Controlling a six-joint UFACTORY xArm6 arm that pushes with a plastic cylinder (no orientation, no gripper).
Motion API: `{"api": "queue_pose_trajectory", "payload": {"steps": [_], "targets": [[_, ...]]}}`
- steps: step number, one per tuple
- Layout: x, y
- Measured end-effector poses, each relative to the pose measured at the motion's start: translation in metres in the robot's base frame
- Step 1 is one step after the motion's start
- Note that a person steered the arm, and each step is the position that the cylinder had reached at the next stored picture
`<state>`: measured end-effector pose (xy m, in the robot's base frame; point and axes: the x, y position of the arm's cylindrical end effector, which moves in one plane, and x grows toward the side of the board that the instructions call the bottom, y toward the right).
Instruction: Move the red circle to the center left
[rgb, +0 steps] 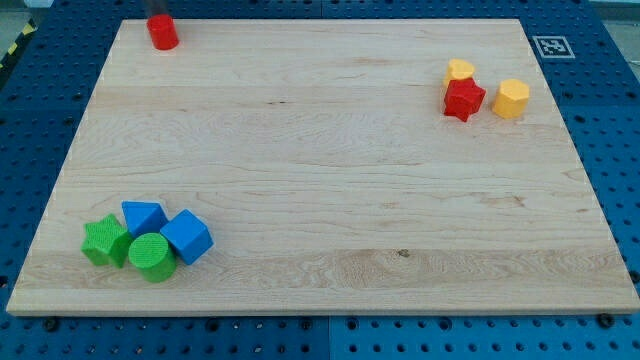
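The table (330, 180) is a wooden board. Near its bottom left corner four blocks touch: blue cube (187, 236), blue triangle (143, 216), green star (105, 241), green circle (151, 257). The red circle (163, 32) sits at the top edge (near the left corner). My tip shows just above it.

A pale wooden board (330, 170) with faint horizontal grain fills most of the camera view. It rests on a blue perforated table surface (40, 120), dotted with evenly spaced dark holes, visible along every edge. A black-and-white square marker (551, 46) sits at the board's top right corner. Yellow-black striped tape (14, 48) crosses the top left. Lighting is even and soft.
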<state>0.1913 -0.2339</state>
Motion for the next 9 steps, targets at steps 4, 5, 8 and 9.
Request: {"api": "queue_pose_trajectory", "payload": {"steps": [4,5,8,9], "targets": [[0.039,0.005],[0.041,0.022],[0.091,0.045],[0.113,0.078]]}}
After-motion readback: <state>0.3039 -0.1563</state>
